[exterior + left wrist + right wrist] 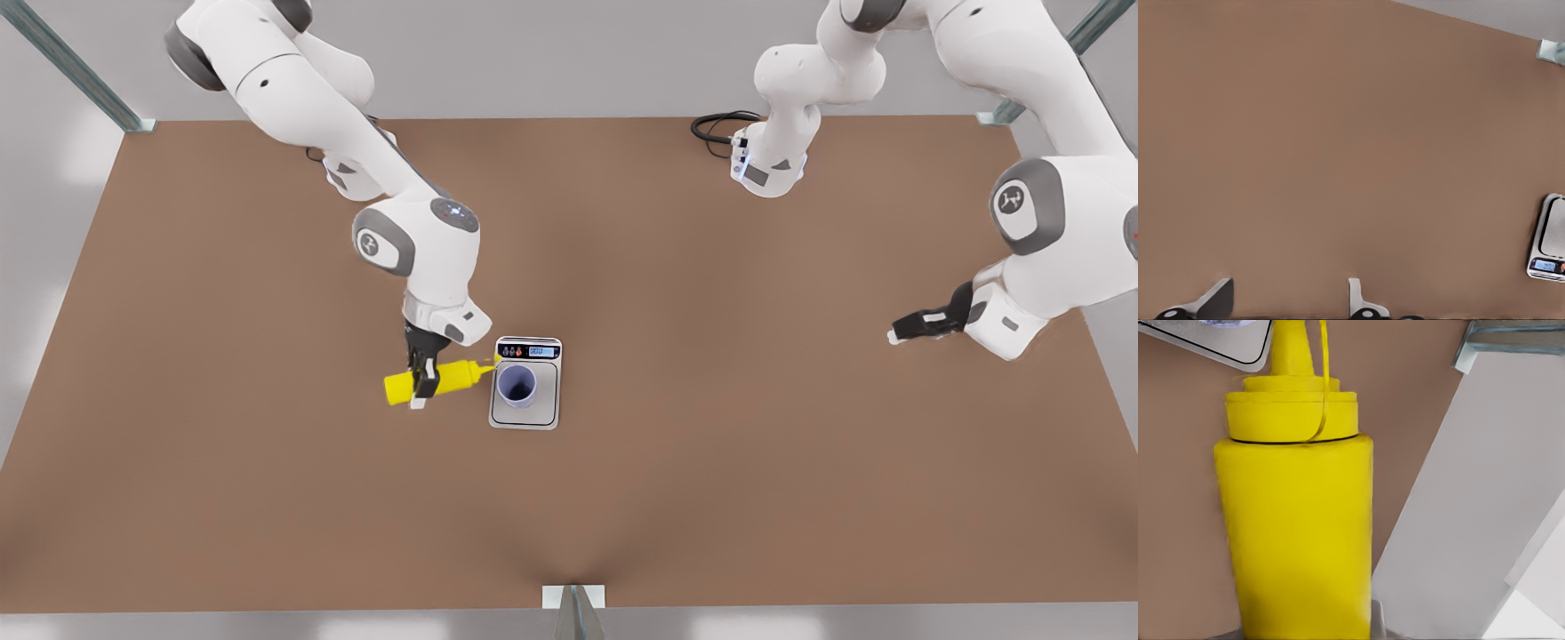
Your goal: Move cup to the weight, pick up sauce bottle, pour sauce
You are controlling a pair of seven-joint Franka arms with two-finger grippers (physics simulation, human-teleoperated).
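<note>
Sauce bottle (440,380) unlabelled (scale (525,384) display unreadable)

Bright yellow sauce bottle (444,378), lavender-blue cup (516,385), silver-grey weight (526,418), brown table (711,444).
</note>
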